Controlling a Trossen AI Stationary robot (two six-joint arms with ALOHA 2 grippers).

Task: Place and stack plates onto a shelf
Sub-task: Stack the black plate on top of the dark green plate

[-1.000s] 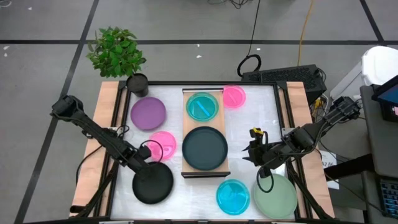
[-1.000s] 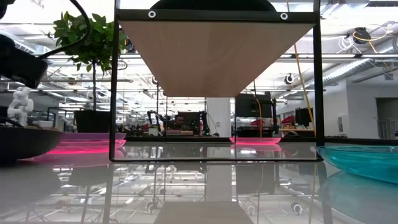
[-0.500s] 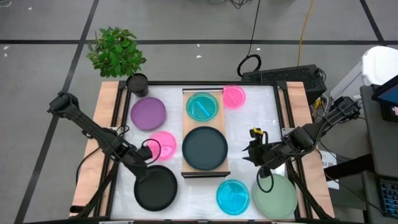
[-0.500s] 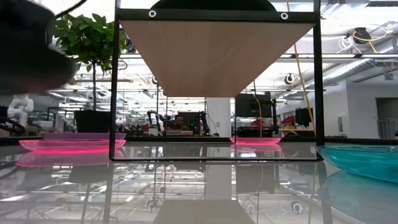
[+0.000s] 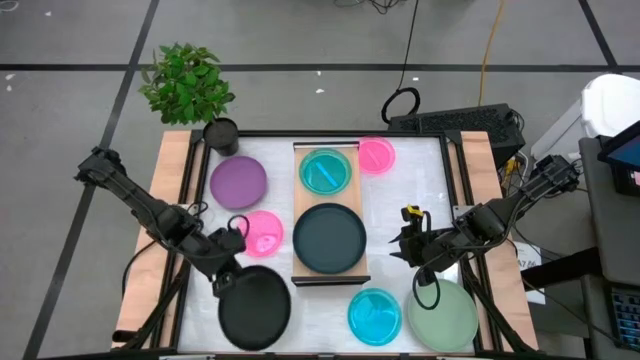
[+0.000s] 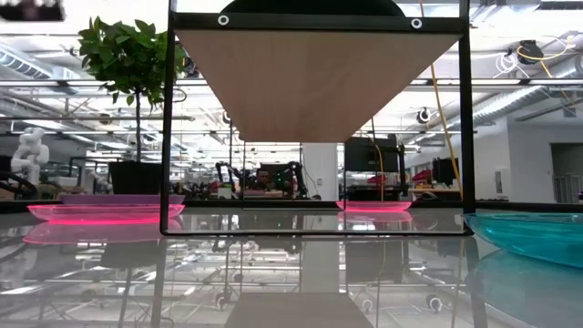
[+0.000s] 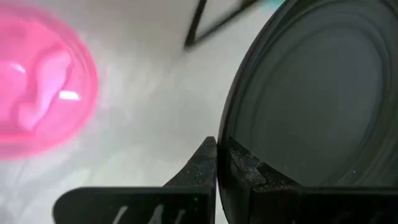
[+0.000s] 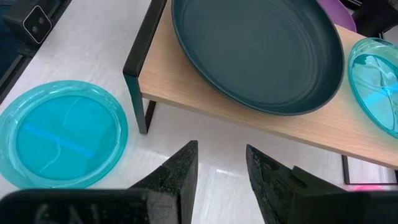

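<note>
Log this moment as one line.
left gripper: shut on black plate, lifted | right gripper: open, waiting | shelf: dark teal plate, cyan plate

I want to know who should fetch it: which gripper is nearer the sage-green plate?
Right. The right gripper hovers open just beyond the sage-green plate, by its far edge. The left gripper is across the table, shut on the black plate.

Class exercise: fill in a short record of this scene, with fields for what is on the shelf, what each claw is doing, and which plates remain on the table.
On shelf: dark teal plate, cyan plate
Left claw: shut on black plate, near table's front left
Right claw: open, holding nothing, right of shelf
On table: purple plate, two pink plates, second cyan plate, sage-green plate
</note>
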